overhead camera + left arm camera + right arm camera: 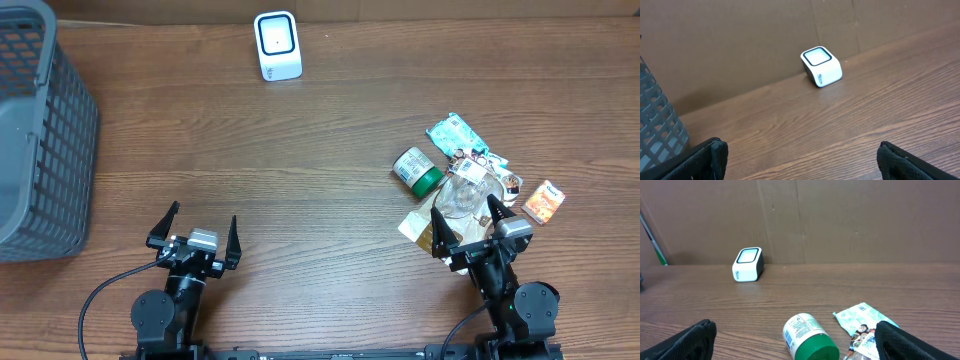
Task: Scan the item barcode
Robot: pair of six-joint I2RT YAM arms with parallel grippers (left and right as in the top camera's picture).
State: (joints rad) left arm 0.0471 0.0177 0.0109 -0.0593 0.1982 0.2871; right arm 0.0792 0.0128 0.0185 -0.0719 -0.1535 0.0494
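Note:
A white barcode scanner [278,45] with a pale, dark-rimmed window stands at the table's far edge, also in the left wrist view [821,66] and the right wrist view [748,264]. At the right lies a pile of items: a white jar with a green lid [417,169] [807,336] on its side, a teal packet [455,134] [862,317], a clear plastic pack [462,195] and an orange packet [544,201]. My right gripper [465,210] [797,342] stands open just in front of the pile, holding nothing. My left gripper [204,214] [800,160] is open over bare wood at the near left.
A grey mesh basket [40,130] [657,135] fills the far left. A brown cardboard wall [840,220] runs behind the scanner. A tan packet [418,226] lies at the pile's near edge.

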